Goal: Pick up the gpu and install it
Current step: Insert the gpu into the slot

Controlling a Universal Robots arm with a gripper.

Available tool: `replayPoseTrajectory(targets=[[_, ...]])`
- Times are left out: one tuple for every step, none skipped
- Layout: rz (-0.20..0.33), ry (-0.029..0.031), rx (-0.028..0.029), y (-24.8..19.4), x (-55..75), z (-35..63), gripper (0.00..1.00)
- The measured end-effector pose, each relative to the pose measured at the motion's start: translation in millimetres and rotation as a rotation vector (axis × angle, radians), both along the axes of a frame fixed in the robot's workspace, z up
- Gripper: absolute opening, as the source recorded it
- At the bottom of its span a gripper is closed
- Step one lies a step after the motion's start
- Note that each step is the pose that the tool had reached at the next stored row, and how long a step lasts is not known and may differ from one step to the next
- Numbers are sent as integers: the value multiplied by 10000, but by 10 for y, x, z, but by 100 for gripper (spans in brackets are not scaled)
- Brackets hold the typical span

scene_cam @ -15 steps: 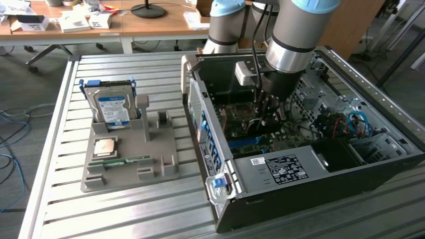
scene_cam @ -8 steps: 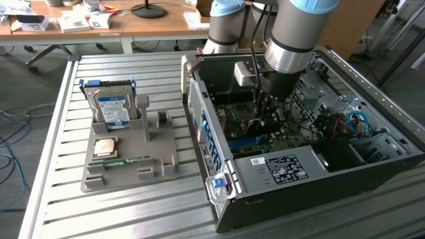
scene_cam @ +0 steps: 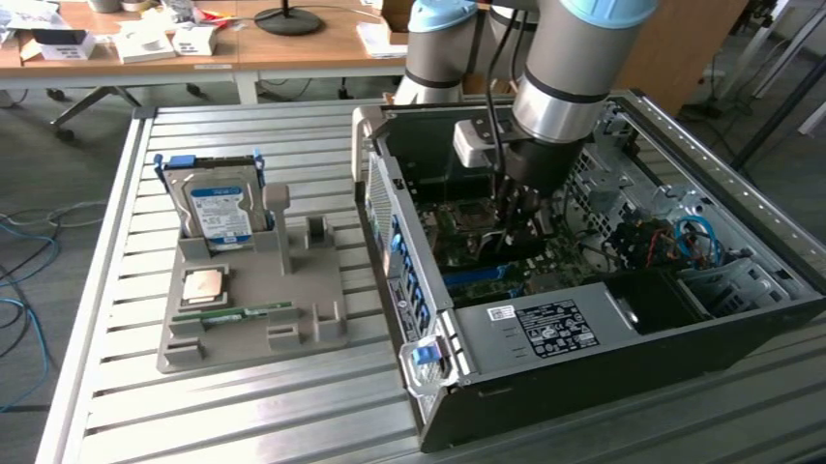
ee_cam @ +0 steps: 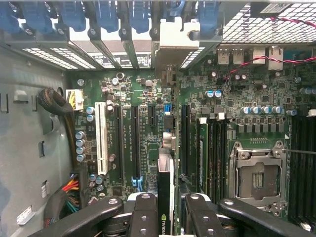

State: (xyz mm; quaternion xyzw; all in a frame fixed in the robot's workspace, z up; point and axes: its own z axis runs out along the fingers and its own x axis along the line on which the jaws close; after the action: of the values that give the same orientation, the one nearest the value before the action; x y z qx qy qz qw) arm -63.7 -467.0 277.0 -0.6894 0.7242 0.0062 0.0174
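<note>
My gripper [ee_cam: 166,200] is down inside the open computer case [scene_cam: 581,319], over the green motherboard [ee_cam: 148,98]. It is shut on the gpu [ee_cam: 165,173], which I see edge-on between the two black fingers [ee_cam: 144,210]. The card stands upright, and its silvery end bracket [ee_cam: 173,42] is at the case's rear slot openings. The card's lower edge runs alongside the long black expansion slots [ee_cam: 134,143]; I cannot tell whether it is seated. In the exterior view the gripper [scene_cam: 516,227] hangs low among the case's components.
A grey fixture [scene_cam: 297,290] on the slatted table holds a blue-labelled hard drive [scene_cam: 220,208], a processor [scene_cam: 207,285] and a green memory stick [scene_cam: 232,314]. Blue bracket clips [ee_cam: 106,15], a white slot [ee_cam: 101,138], the processor socket [ee_cam: 256,177] and cable bundles [ee_cam: 69,190] surround the card.
</note>
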Motion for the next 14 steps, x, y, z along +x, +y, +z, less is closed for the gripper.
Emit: replayPoseTrajectory(targets=[[3,0,-1,1,-2,-1,26],[2,1,-1,2,-5,-2,26],[2,1,-2,3,-8,-3,26],[3,1,-3,4,-12,-3,26],[2,2,-4,5,-17,-3,26],[2,2,-5,5,-21,-4,26],[2,2,-4,5,-26,-4,26],[2,1,-3,6,-32,-6,26],[2,1,-3,6,-34,-6,26],[5,1,-4,6,-34,-6,26],[4,1,-4,6,-37,-7,26],[2,2,-4,6,-41,-7,26],[1,1,-3,8,-46,-9,26],[2,0,-3,9,-50,-10,26]])
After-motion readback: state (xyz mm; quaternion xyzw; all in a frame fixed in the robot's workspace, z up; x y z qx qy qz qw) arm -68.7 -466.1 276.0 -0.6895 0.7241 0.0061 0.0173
